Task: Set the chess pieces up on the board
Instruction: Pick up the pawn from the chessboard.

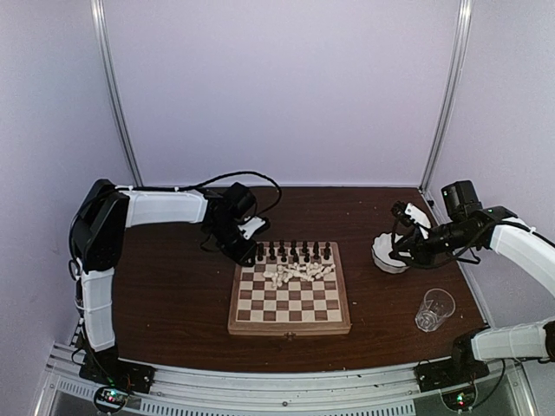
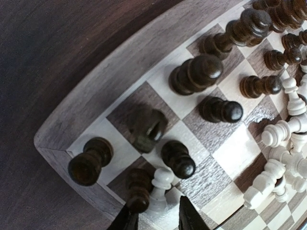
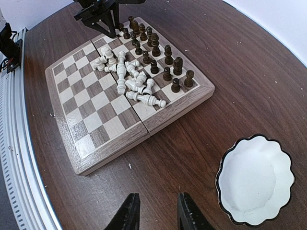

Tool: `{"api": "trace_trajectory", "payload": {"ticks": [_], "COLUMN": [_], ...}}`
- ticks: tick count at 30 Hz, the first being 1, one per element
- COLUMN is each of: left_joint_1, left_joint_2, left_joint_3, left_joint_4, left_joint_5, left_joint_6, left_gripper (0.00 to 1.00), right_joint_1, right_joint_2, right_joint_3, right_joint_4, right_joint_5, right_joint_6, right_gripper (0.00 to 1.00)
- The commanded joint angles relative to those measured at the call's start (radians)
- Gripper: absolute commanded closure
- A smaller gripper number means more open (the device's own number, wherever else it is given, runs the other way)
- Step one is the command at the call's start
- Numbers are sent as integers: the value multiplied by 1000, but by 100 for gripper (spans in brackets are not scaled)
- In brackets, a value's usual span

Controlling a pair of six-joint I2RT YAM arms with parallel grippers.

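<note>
two white arms with black joints
left arm [image 1: 165, 208] wears smooth white shells between black joint blocks, a black cable [image 1: 264, 177] looping off its wrist; right arm [image 1: 525, 247] matches, a black box [image 1: 460, 198] on top; right gripper [image 3: 157, 211] has two black tapered fingers [image 3: 128, 211].

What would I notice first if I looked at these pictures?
The messy heap of white chess pieces lying toppled on the board grabs you first. Just behind it, the dark pieces stand neatly in rows along the far edge, and the left gripper hovers over the board's far left corner. Off to the right of the board sits a white scalloped bowl.
</note>
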State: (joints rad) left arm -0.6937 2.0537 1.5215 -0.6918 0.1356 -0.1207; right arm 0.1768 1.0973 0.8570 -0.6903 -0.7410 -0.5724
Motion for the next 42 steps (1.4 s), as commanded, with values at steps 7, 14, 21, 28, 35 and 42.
{"api": "trace_trajectory", "payload": {"ticks": [7,14,21,28,35,42], "left_joint_1": [-11,-16,-19,-27,-30,-35], "left_joint_2": [18,-8,-62,-193,-349,-438], "left_joint_3": [12,-11,-47,-82,-175,-247], "left_joint_4": [-51,-71,-70,-68,100,277], "left_joint_5": [-33,-37,-34,27,220,398], "left_joint_6": [3,3,5,18,12,-32], "left_gripper": [77,83,88,89,89,88], "right_joint_1": [-3,-3,-3,-2,125,265], "right_joint_2": [-10,-9,-1,-3,132,400], "right_joint_3": [-10,-12,-12,11,177,403], "right_joint_4": [12,12,14,-6,-105,-11], "right_joint_5": [-9,-5,-8,-51,-105,-226], "right_joint_6": [-2,-1,0,11,66,334], "right_gripper": [72,72,72,73,74,53]}}
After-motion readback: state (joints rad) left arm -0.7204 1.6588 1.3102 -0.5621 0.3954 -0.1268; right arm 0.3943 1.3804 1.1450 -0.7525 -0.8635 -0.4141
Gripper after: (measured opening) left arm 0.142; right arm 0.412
